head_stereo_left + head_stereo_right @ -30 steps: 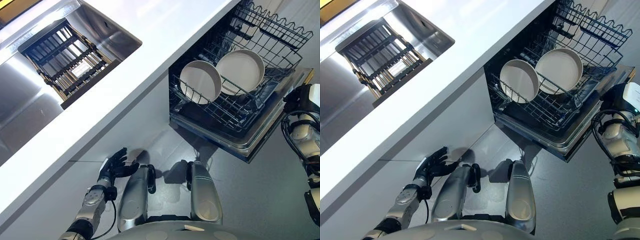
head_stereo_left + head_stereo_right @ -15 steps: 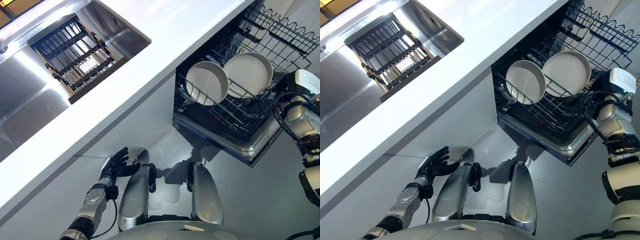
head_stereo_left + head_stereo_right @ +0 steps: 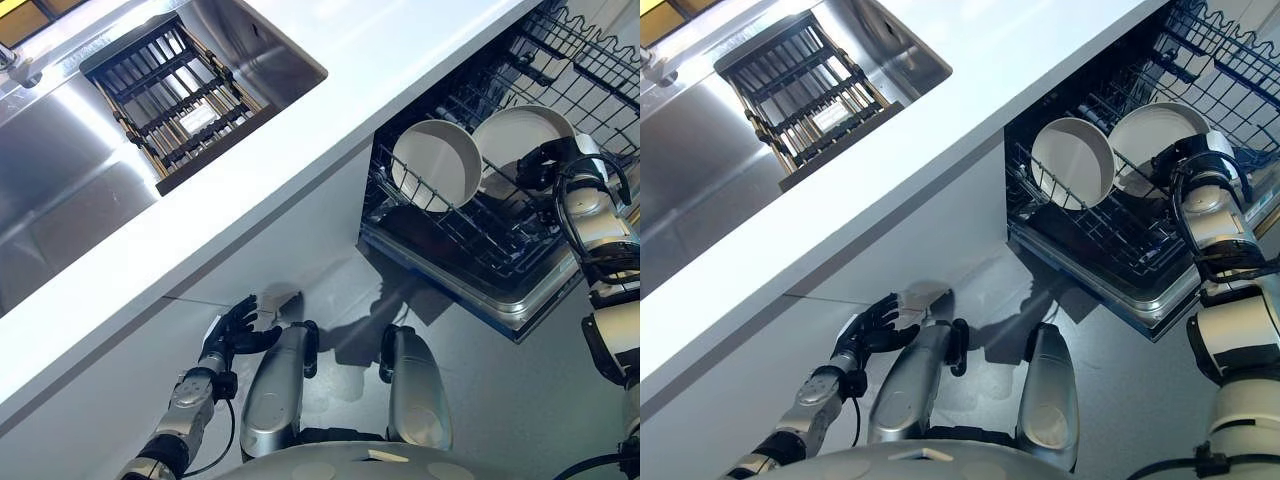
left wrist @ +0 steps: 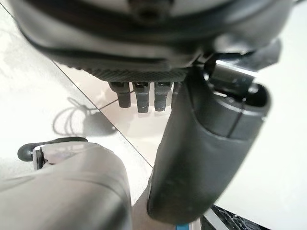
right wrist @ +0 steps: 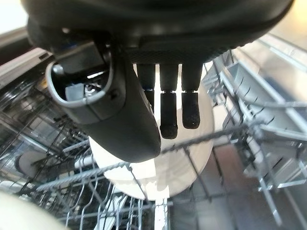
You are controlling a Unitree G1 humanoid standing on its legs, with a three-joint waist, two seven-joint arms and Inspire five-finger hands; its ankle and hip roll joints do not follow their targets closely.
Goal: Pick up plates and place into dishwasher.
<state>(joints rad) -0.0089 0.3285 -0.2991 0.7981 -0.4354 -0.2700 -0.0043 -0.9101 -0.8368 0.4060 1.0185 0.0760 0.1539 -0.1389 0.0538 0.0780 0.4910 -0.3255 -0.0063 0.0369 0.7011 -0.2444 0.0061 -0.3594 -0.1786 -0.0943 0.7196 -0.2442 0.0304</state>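
The right hand [image 5: 144,91] has its fingers [image 5: 189,108] closed, holding nothing, poised just in front of a round white plate [image 5: 158,167] with a plain, smooth face. That plate stands on edge between the wires of the dishwasher's lower rack [image 3: 470,235], beside a second white plate [image 3: 437,165] of similar shape. The left hand [image 3: 232,332] hangs low by the white cabinet front [image 3: 250,250], fingers relaxed and empty. Above, the countertop [image 3: 330,110] borders a steel sink [image 3: 70,200] holding a dark rack [image 3: 175,100].
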